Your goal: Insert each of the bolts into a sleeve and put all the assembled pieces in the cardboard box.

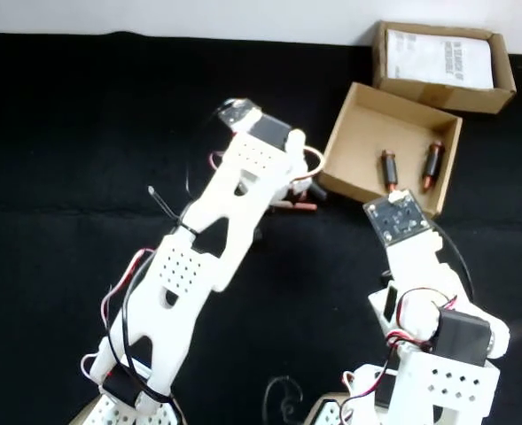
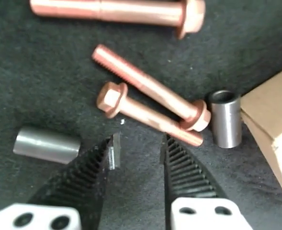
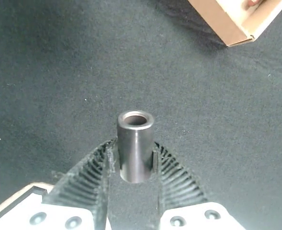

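Copper-coloured bolts (image 2: 150,91), three in all, hex-headed with threaded tips, lie on the black cloth (image 2: 35,72) just beside the cardboard box (image 1: 349,133); two rest against each other. Two plain grey steel sleeves (image 2: 225,118) lie among them. The right gripper (image 3: 133,160) clamps a third sleeve (image 3: 136,136). The left gripper (image 2: 138,143) hovers over the bolts, fingers spread. Two assembled pieces (image 1: 390,170) lie inside the box.

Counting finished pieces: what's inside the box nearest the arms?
Two copper bolts fitted in dark sleeves lie inside the brown cardboard box; the right arm hides its near corner.
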Controlling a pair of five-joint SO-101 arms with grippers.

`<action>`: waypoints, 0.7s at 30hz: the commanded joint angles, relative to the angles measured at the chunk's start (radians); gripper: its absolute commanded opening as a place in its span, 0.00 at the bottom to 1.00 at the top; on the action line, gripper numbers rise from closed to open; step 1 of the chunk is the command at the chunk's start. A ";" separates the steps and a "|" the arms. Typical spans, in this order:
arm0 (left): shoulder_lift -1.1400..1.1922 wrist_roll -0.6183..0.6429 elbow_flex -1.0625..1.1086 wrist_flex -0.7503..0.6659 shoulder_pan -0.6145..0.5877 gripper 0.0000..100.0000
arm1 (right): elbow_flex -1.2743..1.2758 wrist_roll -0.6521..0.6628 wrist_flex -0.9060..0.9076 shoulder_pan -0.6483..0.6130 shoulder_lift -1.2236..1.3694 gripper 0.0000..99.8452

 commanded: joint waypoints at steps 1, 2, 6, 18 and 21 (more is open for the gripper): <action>-0.013 0.000 0.002 0.005 -0.028 0.15 | -0.012 -0.005 -0.013 0.004 0.010 0.01; -0.013 0.000 0.002 -0.002 -0.033 0.15 | -0.012 -0.005 -0.013 0.004 0.010 0.01; -0.013 0.000 0.004 -0.041 -0.045 0.15 | -0.012 -0.005 -0.013 0.004 0.010 0.01; -0.013 -0.003 0.005 -0.051 -0.027 0.15 | -0.012 -0.005 -0.013 0.004 0.010 0.01; -0.013 -0.003 0.005 -0.048 -0.027 0.15 | -0.012 -0.005 -0.013 0.004 0.010 0.01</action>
